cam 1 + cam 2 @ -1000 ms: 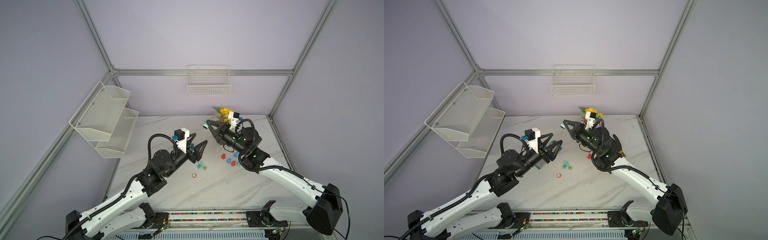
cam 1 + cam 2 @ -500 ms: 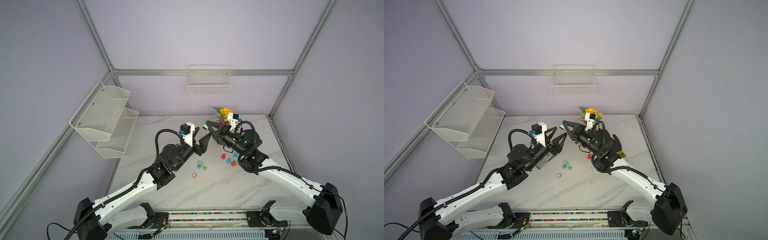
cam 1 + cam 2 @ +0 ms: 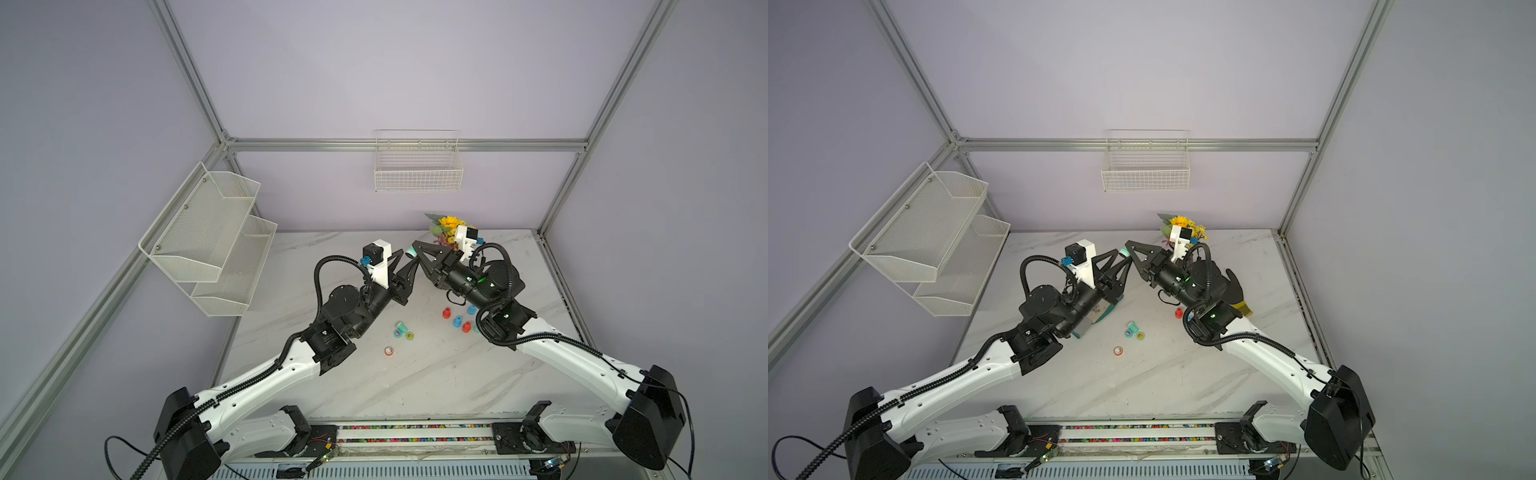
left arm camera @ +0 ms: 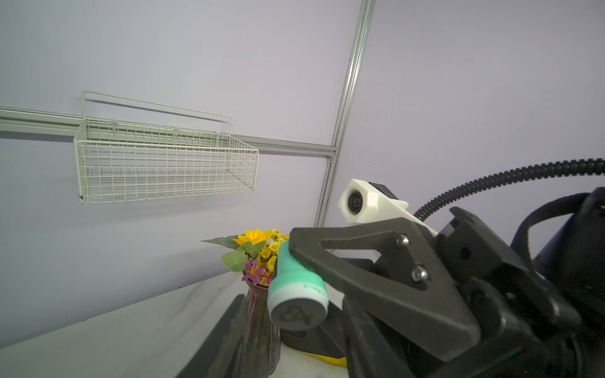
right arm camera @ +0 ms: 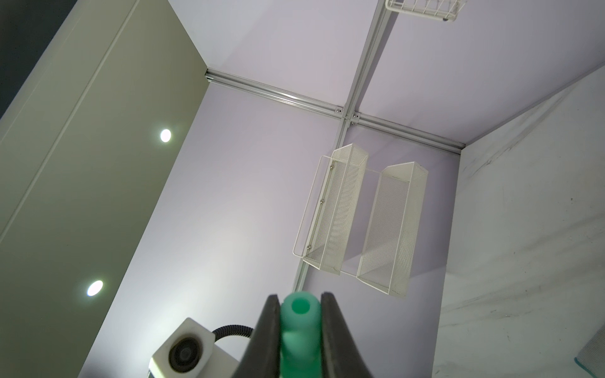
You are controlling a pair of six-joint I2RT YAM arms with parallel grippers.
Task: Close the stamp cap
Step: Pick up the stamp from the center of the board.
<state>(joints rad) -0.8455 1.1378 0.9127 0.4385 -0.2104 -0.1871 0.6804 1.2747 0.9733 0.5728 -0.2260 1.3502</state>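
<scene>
One marble table (image 3: 415,374) carries the left arm (image 3: 266,374) and the right arm (image 3: 573,361), two in all, meeting above its far centre. One two-tier mesh shelf (image 3: 208,241) hangs on the left wall and one wire basket (image 3: 417,174) on the far wall. One vase of flowers (image 3: 444,226) stands far right. The right gripper (image 5: 299,302) is clamped on the single teal stamp (image 4: 296,288), held clear above the table. The left gripper (image 3: 408,258) has its jaws parted astride the stamp's face end; contact cannot be told. Four small coloured pieces (image 3: 400,329) lie mid-table, and two red and two blue stamps (image 3: 446,313) stand beside the right arm.
</scene>
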